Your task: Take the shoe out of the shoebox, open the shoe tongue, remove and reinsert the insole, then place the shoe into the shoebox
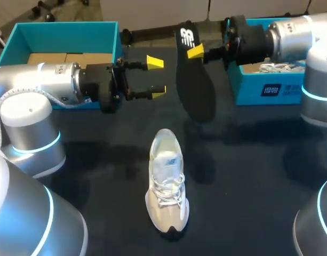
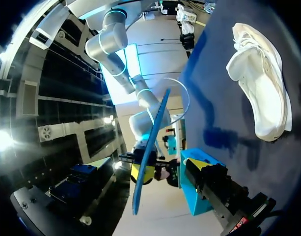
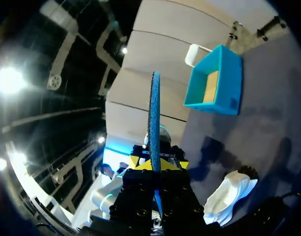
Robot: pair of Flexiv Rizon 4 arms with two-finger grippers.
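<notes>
There is one shoe (image 1: 166, 184), white and laced, standing on its sole in the middle of the dark surface (image 1: 99, 160) with its toe toward 6 o'clock. No claw touches it.

There is one insole (image 1: 192, 80), out of the shoe and up in the air at about 1 o'clock from it. The right claw (image 1: 196, 52) grips it near its far end, one yellow tip on each face. The insole's shadow lies on the surface below.

There are two claws. The left claw (image 1: 157, 77) is at 12 o'clock from the shoe, just beside the insole and apart from it. Its two yellow tips are spread wide with nothing between them.

There are two teal boxes, both open at the top. The left box (image 1: 24, 40) is at 10 o'clock from the shoe. The right box (image 1: 259, 88) is at 2 o'clock, with something white (image 1: 278, 68) in it that I cannot make out.

The head view shows the insole's black upper face. Both wrist views show it edge-on as a thin blue strip.

The right wrist view shows the strip clamped between its own two tips. The left box is ahead of the claw and the shoe is off to one side.

The left wrist view shows both of its own fingers (image 2: 214, 181). It also shows the shoe's side and the right arm behind the insole.
</notes>
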